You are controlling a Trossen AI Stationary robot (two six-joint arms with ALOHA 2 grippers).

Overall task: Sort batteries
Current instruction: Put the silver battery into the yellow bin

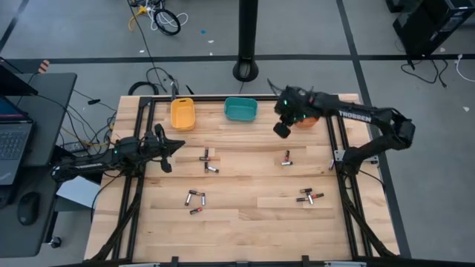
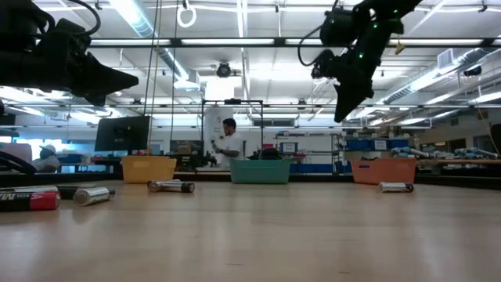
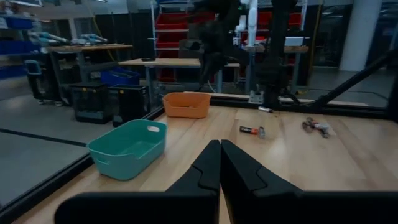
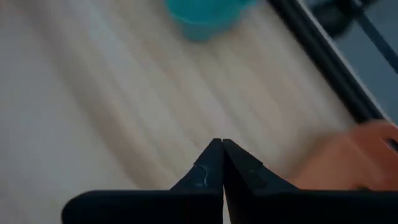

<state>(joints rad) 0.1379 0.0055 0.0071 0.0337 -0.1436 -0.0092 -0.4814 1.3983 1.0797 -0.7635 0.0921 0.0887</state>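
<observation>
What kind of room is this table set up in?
Probably a robotics lab or workshop. The low view shows long ceiling strip lights, shelves with blue bins and a person at a bench beyond the table. The left wrist view shows red storage racks and workbenches.

arms: dark, jointed | right arm (image 1: 364, 115): white TROSSEN lettering, green light

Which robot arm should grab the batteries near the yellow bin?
Probably the left. Its end effector hovers just beside the batteries below the yellow bin, shut and empty. The right end effector is farther off, up by the orange bin.
</observation>
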